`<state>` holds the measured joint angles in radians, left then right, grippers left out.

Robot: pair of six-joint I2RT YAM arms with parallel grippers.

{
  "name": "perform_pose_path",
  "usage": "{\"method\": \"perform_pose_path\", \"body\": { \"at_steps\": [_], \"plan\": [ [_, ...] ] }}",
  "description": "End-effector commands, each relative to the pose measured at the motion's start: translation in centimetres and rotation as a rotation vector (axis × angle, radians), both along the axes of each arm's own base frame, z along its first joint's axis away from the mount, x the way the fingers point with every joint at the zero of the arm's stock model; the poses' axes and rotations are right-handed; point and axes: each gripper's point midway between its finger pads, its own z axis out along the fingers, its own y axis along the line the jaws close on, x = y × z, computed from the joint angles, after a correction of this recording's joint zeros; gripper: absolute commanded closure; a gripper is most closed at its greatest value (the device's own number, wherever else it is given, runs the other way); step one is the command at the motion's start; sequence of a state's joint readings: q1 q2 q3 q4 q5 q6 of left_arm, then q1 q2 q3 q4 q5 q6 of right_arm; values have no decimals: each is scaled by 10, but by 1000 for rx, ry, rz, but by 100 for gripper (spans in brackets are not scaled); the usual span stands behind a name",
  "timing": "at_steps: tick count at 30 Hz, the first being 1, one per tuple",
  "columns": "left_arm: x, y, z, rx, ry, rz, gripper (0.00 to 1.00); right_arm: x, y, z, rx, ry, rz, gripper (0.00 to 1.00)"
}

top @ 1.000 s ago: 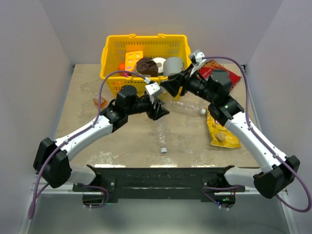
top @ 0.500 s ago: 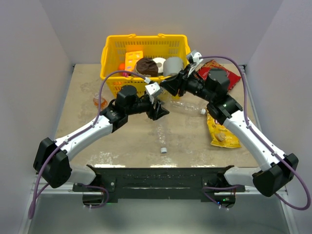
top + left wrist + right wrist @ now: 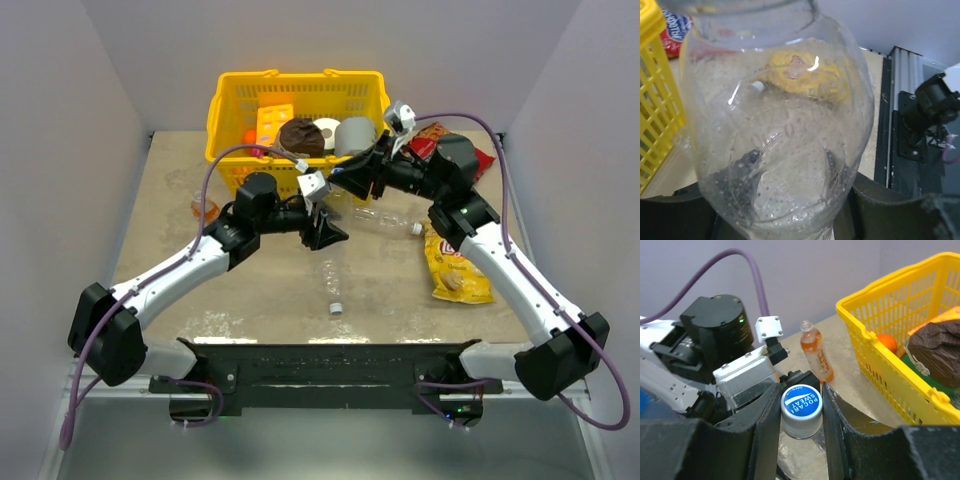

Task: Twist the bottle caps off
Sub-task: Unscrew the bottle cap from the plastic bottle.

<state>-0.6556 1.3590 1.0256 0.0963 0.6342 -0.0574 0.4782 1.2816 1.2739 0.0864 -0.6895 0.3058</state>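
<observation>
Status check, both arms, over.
Left gripper shut on clear bottle. Right gripper shut on its blue Pocari Sweat cap. Yellow basket close beside, nothing blocking.

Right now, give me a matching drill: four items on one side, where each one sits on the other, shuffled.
Items:
1. blue-faced cap
2. clear bottle
3. orange drink bottle
4. white-capped clear bottle

Places:
a. standing on the table beside the yellow basket
b. lying on the table between the two arms
c. clamped in the right gripper
d. held in the left gripper

Pairs: 1-c, 2-d, 3-a, 4-b
</observation>
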Motion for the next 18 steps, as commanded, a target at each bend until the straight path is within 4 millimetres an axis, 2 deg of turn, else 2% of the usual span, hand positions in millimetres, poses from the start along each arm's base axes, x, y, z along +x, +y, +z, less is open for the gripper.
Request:
{"method": "perform_pose_path", "body": {
  "at_steps": [1,5,12,18],
  "plan": [
    [-49,-12,52,-137,-139,-302,73,-30,11,-4,-6,-64,221,99],
    [-63,-13,54,-160,-128,-394,73,-60,11,-7,-11,-113,396,99],
    [-80,-12,56,-185,-93,-503,74,-91,7,-13,-27,-159,585,98],
    [-82,-12,57,-187,-94,-511,73,-95,5,-15,-33,-170,605,94]
  ]
}}
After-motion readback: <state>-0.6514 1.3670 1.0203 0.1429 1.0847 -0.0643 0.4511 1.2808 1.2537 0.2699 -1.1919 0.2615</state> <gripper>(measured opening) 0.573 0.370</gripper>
